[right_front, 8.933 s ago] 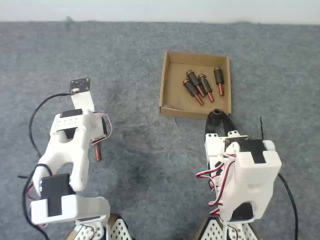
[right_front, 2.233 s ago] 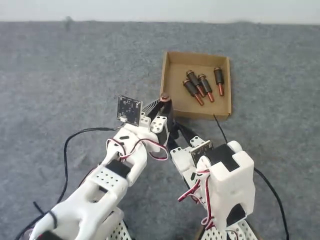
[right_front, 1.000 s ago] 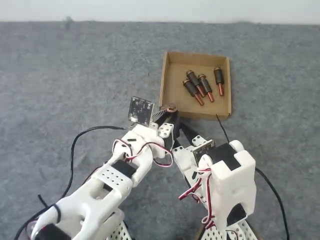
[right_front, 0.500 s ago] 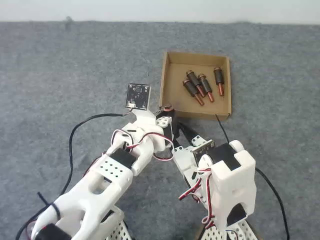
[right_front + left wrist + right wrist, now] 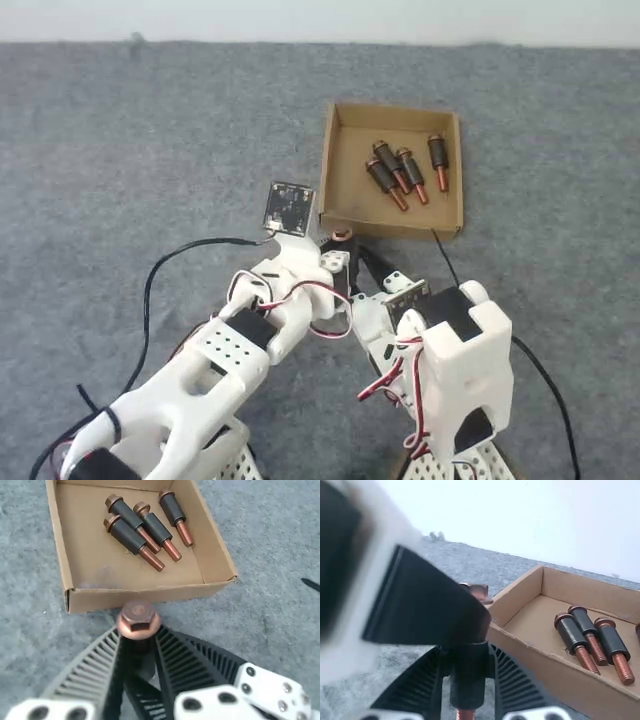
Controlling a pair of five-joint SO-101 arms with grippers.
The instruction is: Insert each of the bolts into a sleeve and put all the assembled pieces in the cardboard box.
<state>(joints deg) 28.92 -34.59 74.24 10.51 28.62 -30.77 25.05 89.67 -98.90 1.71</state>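
Copper bolt (image 5: 138,620) sits in the black sleeve (image 5: 466,672), just short of the box (image 5: 150,594) wall. Left end effector (image 5: 139,650) pinches the bolt and right end effector (image 5: 467,682) clamps the sleeve. Risk: an uneven release drops the bolt, or the assembly clips the wall.

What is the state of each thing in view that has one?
copper hex-head bolt: through the sleeve, tip out the far end.
black cylindrical sleeve: around the bolt's shank.
left gripper: shut on the bolt.
right gripper: shut on the sleeve.
brown cardboard box: open-topped, four assembled pieces lying inside.
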